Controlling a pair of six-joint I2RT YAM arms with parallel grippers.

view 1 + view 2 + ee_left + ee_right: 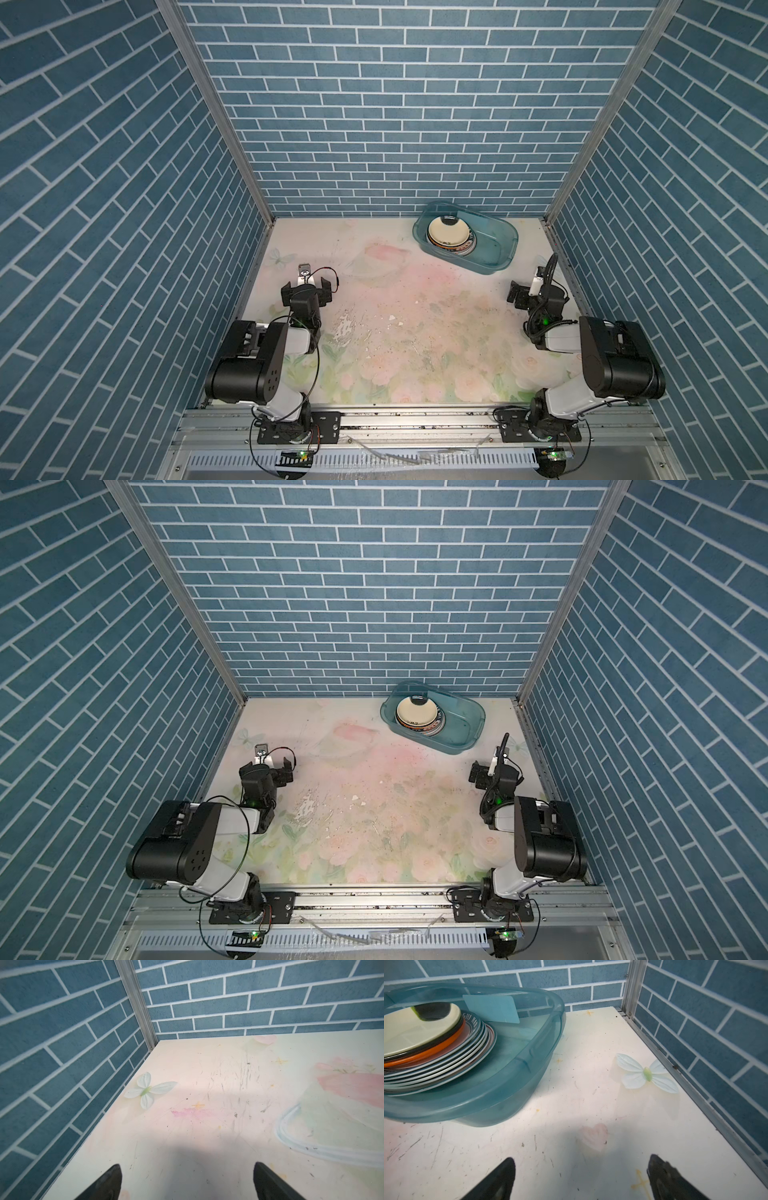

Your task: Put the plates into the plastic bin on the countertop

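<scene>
Plates (448, 232): stacked in plastic bin (494, 251) (cream uppermost), one o'clock on table (395, 332); left end effector (187, 1168), right end effector (582, 1159) released, empty.

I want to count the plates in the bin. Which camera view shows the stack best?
The right wrist view: it sees the stack of plates from the side inside the plastic bin, so the rims show layered. Both top views show mainly the cream top plate. The left wrist view misses it.
</scene>
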